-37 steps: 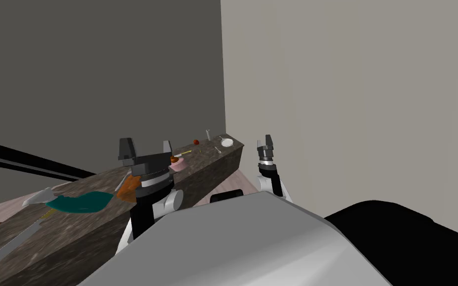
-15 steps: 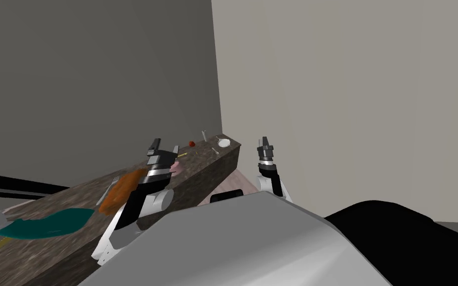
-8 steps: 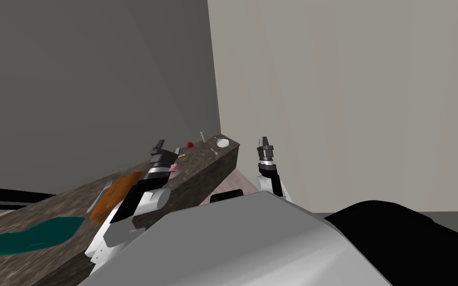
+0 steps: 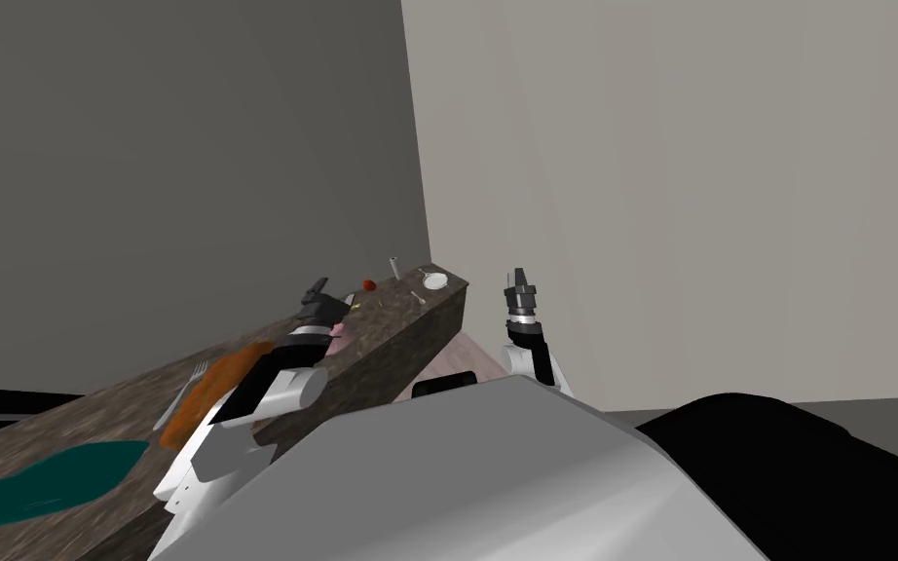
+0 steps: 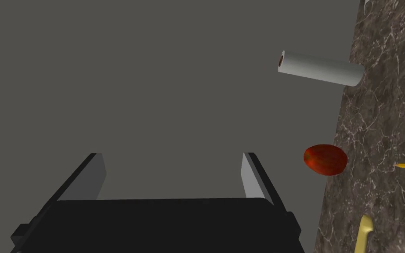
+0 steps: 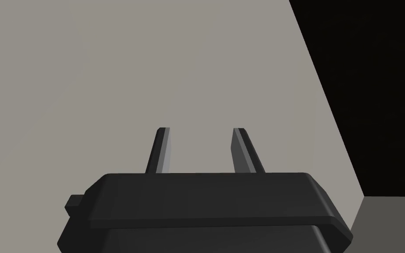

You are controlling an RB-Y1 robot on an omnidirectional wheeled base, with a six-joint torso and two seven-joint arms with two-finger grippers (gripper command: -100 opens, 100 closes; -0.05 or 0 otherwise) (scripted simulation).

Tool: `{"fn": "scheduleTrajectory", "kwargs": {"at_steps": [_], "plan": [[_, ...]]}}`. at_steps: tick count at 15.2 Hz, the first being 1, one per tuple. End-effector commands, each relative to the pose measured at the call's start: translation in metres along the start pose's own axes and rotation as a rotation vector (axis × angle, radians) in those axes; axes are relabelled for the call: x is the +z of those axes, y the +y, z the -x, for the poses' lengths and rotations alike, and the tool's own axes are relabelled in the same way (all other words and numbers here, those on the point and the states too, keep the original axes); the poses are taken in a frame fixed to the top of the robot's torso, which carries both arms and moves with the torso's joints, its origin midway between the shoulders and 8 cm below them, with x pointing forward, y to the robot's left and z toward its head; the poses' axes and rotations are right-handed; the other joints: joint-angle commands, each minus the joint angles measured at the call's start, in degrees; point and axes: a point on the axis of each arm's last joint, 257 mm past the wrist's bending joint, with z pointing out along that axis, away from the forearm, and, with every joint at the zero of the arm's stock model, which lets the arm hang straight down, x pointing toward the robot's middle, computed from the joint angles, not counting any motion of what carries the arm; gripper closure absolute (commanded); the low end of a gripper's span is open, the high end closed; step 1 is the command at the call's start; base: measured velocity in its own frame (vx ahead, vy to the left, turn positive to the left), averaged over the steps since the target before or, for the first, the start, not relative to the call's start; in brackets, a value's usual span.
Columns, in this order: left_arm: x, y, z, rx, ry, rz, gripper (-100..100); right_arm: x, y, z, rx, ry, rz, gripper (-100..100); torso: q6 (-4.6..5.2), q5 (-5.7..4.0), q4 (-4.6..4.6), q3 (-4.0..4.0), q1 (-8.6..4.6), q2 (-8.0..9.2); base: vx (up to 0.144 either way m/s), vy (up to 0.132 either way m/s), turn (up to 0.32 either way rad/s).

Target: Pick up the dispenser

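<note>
The dispenser (image 4: 392, 266) is a small light grey cylinder standing near the far end of the dark marbled counter (image 4: 393, 326), close to the dark wall. In the left wrist view the dispenser (image 5: 320, 70) lies ahead of my left gripper (image 5: 172, 154) and off to one side, well beyond the fingertips. My left gripper (image 4: 326, 293) hovers over the counter short of it, open, with nothing between its fingers. My right gripper (image 4: 518, 278) is raised beside the counter's end, facing the light wall. Its fingers (image 6: 201, 128) stand partly apart and hold nothing.
A red fruit (image 5: 325, 160) lies between my left gripper and the dispenser. A white bowl (image 4: 435, 281) sits at the counter's far corner. Yellow utensils (image 5: 364, 232), a pink item (image 4: 339, 332), an orange item (image 4: 205, 392), a fork (image 4: 180, 393) and a teal cloth (image 4: 43, 479) lie along the counter.
My left arm has stretched forward along the counter toward its far end, and the gripper has turned edge-on. My head view has shifted a little. The right arm has not moved.
</note>
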Motion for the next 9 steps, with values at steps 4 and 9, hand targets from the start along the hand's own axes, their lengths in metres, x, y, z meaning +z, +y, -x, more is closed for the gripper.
{"fn": "scheduleTrajectory", "kwargs": {"at_steps": [4, 9], "plan": [[0.003, 0.024, 0.017, -0.028, -0.033, 0.106, -100, 0.000, 0.000, 0.000, 0.000, 0.000, 0.000, 0, 0.00, 0.01, 0.00, -0.01, 0.03, -0.01, 0.007, 0.015, -0.067], [0.004, 0.042, 0.031, -0.050, -0.061, 0.190, -100, 0.000, 0.000, 0.000, 0.000, 0.000, 0.000, 0, -0.01, 0.00, 0.00, 0.00, 0.01, 0.00, 0.005, 0.011, -0.039]]}}
